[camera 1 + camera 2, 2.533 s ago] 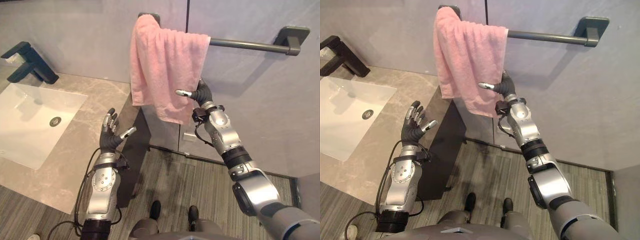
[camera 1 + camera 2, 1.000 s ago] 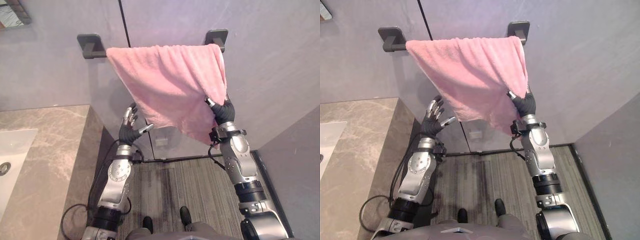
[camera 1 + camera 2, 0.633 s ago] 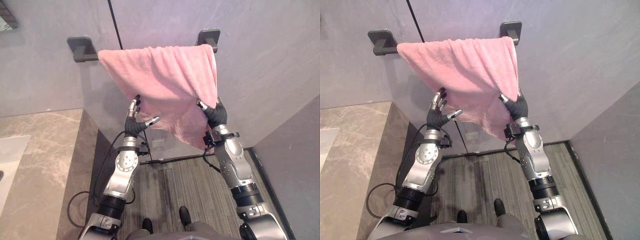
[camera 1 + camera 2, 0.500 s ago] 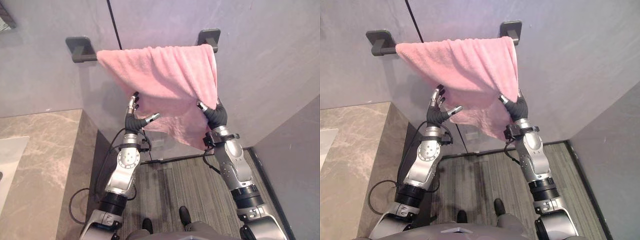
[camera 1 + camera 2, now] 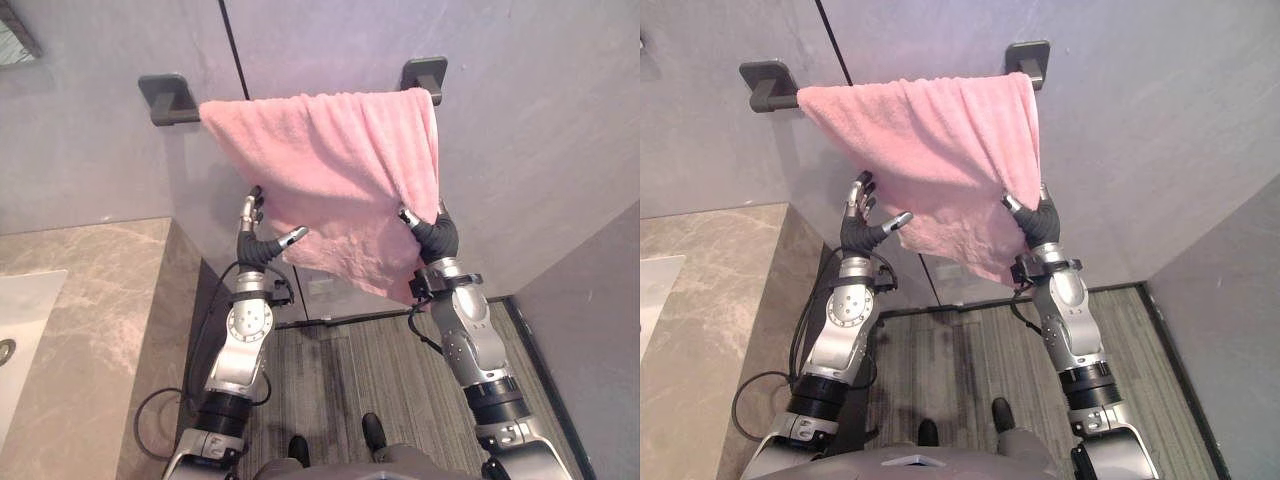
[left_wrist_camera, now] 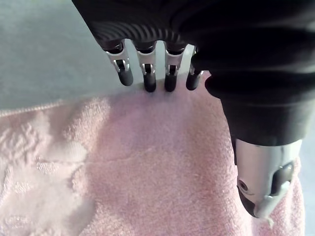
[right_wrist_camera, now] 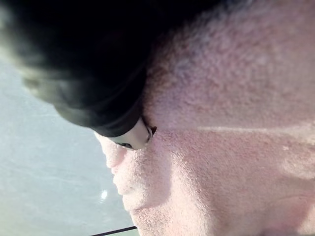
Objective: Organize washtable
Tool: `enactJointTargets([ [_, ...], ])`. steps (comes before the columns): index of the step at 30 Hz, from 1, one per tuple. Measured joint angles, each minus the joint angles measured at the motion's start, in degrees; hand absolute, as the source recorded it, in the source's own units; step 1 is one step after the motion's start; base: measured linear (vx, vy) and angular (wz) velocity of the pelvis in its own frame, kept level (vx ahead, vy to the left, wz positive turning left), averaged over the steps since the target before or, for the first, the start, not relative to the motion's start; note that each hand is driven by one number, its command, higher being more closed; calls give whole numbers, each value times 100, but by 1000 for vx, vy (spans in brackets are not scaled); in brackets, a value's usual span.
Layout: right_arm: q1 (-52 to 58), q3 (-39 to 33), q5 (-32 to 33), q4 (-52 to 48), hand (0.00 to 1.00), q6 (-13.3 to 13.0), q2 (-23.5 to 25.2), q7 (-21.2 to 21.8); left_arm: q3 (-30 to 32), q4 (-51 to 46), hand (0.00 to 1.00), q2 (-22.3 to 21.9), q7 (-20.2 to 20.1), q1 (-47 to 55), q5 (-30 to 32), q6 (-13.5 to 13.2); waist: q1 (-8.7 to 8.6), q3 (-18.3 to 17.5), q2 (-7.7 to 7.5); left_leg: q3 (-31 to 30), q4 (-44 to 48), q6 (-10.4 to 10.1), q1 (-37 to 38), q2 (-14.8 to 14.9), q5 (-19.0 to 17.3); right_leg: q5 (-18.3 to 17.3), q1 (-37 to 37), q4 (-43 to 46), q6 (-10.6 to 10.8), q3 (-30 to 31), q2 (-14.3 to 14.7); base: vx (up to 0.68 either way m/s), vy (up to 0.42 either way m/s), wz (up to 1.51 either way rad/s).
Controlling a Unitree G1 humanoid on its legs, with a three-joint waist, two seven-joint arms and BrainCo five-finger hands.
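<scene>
Fingers [image 6: 149, 81] straight on left hand [image 5: 256, 250]; right hand [image 5: 434, 238] (pinch) curled on pink towel [image 5: 330, 150]

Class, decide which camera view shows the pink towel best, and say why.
Left eye view: the towel hangs whole across the rail, lower edge included. The right eye view matches it; both wrist views catch close patches.

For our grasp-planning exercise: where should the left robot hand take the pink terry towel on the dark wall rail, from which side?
Probably the lower-left edge of the pink terry towel, to be pinched from below by the left robot hand: it hangs free of the dark wall rail, slanting, while the right robot hand pinches the lower-right edge.
</scene>
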Motion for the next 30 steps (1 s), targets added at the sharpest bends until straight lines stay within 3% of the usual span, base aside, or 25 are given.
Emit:
enactJointTargets([
  [13, 115, -76, -48, 0, 100, -64, 174, -52, 139, -28, 0, -6, 13, 17, 0, 24, 10, -2, 10, -46, -9, 0, -11, 13, 1, -9, 21, -25, -10, -80, -3, -2, -2, 3],
  [23, 87, 25, -38, -39, 100, -66, 181, -51, 98, 619, 0, 11, 102, -523, -212, 85, -65, 1, 14, 45, -36, -3, -19, 14, -1, -10, -32, -25, -12, -5, 11, 4, 1, -4],
  [24, 71, 54, -37, -39, 100, -66, 184, -49, 81, 632, 100, 9, 126, -596, -244, 85, -64, 1, 14, 89, -38, -7, -23, 12, -4, -9, -59, -22, -12, 40, 15, 19, 6, -18],
  [30, 29, 178, -37, -40, 100, -74, 183, -63, -47, 841, 100, 5, 181, -972, -282, 86, -83, 1, 15, 260, -24, -9, -3, -10, -4, -4, -133, -11, -10, 178, 17, 26, 4, -12],
])
